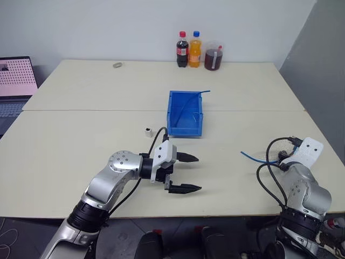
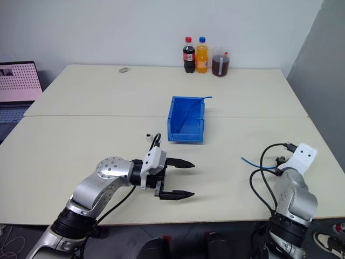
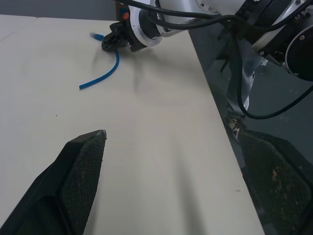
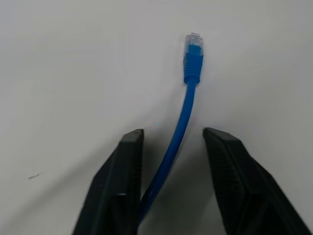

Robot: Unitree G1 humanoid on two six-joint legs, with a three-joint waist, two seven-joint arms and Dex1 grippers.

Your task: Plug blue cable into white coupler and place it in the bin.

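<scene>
Near the table's [image 1: 64, 162] right edge, the blue cable [image 4: 188, 105] runs between the right gripper's [image 4: 172, 139] fingers, seemingly touching one, grip unclear; its far end is in view. The left gripper [image 1: 186, 172] gapes, empty.

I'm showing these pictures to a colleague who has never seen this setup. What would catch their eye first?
Probably the blue bin in the middle of the pale table, with the left end effector hanging wide open just in front of it. Next, the blue cable near the table's right edge, lying between the right end effector's two fingers, plug pointing away. The three drinks against the far wall add colour.
</scene>
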